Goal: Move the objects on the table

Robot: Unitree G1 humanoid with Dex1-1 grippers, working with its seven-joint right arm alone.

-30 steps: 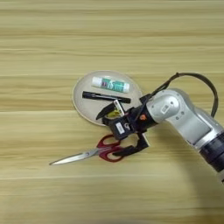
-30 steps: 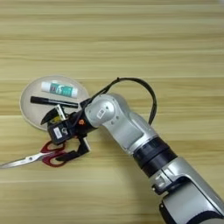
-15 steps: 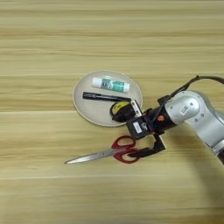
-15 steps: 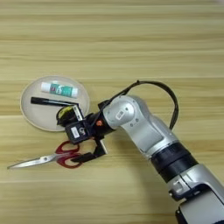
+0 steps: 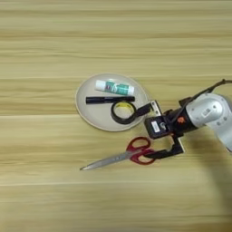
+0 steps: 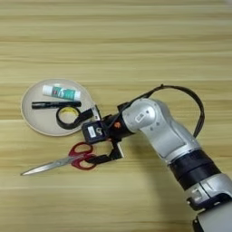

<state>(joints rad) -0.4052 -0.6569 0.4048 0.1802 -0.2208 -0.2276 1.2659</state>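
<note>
**Scissors out on the tabletop, three items in the plate**

Nearest the tabletop's near edge: scissors [image 5: 121,156], flat on the bare wood, just outside the plate's near rim, blades pointing toward the left edge, red handles toward the right. Not in the plate.

Just right of the handles: gripper [image 5: 156,131], reaching in from the right edge on the silver arm [image 6: 156,127]. Fingers spread apart and grasping nothing, one finger [image 5: 164,152] lying on the wood with its tip hooked in the red handles, the other finger [image 5: 144,109] angled up over the plate's near-right rim, close beside the tape.

Farther back, roughly mid-tabletop: plate [image 5: 88,113], round and beige, holding three things. Nearest within it, tape [image 5: 123,111], black with a yellow core, lying flat by the right rim. Behind that, marker [image 5: 108,99], black, lying crosswise. Farthest, glue stick [image 5: 114,87], white with a green label, close to the far rim and roughly parallel to the marker.

Judged on progress: no goal stated, so hard to score. Either three of four pieces gathered with only the scissors left, or one piece taken out and three to go; impossible to settle from this moment. In either reading, scissors dragged along the wood by one finger rather than carried.
</note>
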